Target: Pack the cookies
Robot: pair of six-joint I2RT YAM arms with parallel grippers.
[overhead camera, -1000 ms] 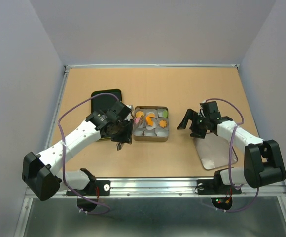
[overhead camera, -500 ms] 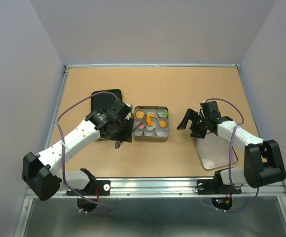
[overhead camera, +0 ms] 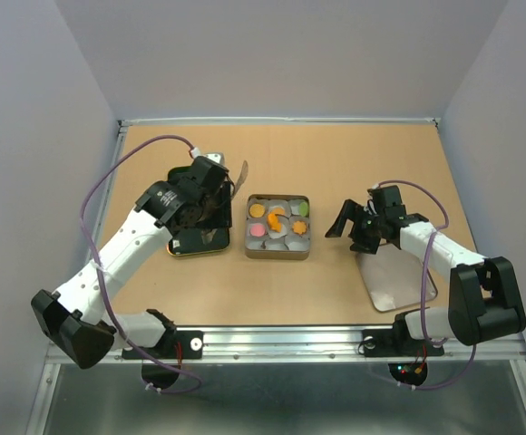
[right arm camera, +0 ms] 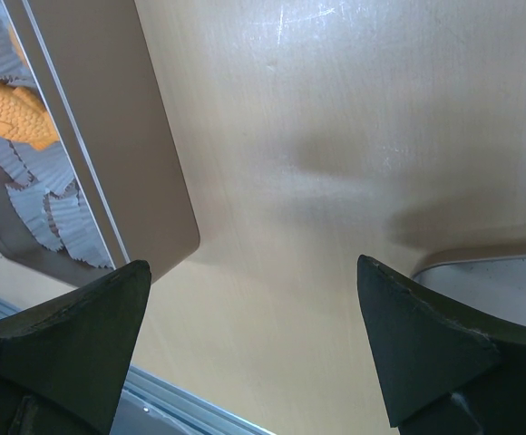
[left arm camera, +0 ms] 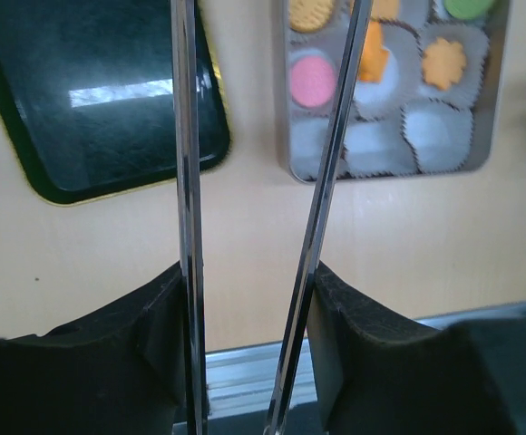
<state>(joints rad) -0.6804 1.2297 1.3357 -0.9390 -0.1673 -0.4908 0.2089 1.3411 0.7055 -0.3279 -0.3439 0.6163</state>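
The cookies (left arm camera: pixel 312 78) sit in white paper cups (left arm camera: pixel 437 136) inside a shallow metal tin (overhead camera: pixel 278 256) at the middle of the table (overhead camera: pixel 336 163). A round orange one (overhead camera: pixel 257 210) is at the far left and a green one (overhead camera: pixel 302 209) at the far right. A pink round one (overhead camera: pixel 256 230) and an orange star (overhead camera: pixel 298 227) lie in the middle row, with an orange fish (overhead camera: pixel 277 217) between the two columns. The fish alone has a clear long axis, which runs roughly from the near side of the tin to the far side, a little slanted (which end is the head I cannot tell). The left gripper (left arm camera: pixel 249 272) hangs over a black tray (left arm camera: pixel 100 100) just left of the tin. Its jaws are clamped on the outside of a pair of long metal tweezers (left arm camera: pixel 187 181), whose two blades stand apart. The right gripper (right arm camera: pixel 254 265) hovers to the right of the tin, jaws spread wide and holding nothing, near a silver lid (overhead camera: pixel 394 281).
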